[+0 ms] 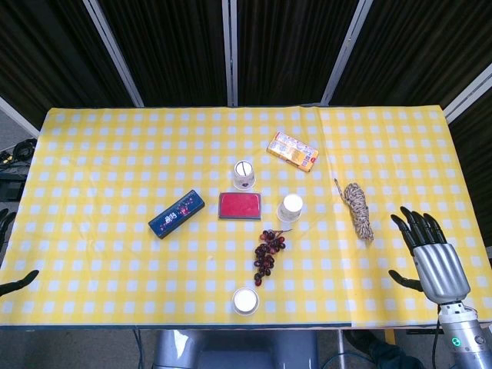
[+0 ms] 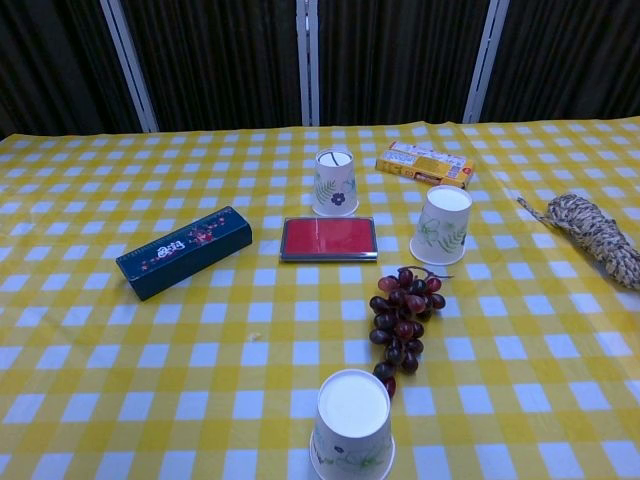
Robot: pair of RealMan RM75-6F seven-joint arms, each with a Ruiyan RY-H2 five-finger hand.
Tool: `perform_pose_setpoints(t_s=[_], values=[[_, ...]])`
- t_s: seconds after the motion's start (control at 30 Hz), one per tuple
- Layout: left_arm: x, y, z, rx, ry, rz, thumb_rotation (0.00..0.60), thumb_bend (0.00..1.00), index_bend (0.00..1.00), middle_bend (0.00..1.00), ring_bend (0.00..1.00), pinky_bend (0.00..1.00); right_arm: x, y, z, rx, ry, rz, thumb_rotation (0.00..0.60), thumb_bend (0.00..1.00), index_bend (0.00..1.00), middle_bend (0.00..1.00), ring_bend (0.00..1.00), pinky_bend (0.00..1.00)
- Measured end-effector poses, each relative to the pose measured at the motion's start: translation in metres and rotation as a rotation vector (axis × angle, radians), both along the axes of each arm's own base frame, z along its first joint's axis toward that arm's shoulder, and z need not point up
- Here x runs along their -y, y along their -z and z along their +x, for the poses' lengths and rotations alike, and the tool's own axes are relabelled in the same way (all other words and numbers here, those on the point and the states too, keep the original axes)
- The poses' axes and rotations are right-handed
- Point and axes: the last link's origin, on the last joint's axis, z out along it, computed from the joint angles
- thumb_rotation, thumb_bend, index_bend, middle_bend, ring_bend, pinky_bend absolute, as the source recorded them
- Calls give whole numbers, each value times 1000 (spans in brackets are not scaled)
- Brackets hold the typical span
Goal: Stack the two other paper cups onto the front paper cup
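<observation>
Nothing stacked yet. All three cups stand upside down and apart: front cup (image 2: 351,427) just below the grapes (image 2: 403,325), right cup (image 2: 442,225) just above them, back cup (image 2: 334,182) beyond the red case (image 2: 328,239). Your right hand (image 1: 428,251) is empty, fingers spread; left hand (image 1: 17,284) barely visible, fingers open.

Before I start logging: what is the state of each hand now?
Left hand: only fingertips show at the edge, but it is open.
Right hand: open, fingers apart, holding nothing.
</observation>
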Motion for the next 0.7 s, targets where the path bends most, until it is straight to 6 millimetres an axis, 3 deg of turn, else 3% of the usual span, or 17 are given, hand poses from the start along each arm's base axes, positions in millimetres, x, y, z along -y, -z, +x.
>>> perform_pose_setpoints(t_s=[0.5,0.6,0.7], values=[[-7,5,0,2,10,-19,600,0,0,0,0,0,0,1,0,1,3,5,600,0,83,0,0,0],[-19,11,2,5,32,-42,600,0,0,0,0,0,1,1,0,-4,2,2,600,0,83,0,0,0],[-46,19,11,0,91,-86,600,0,0,0,0,0,4,1,0,-9,10,-5,600,0,83,0,0,0]])
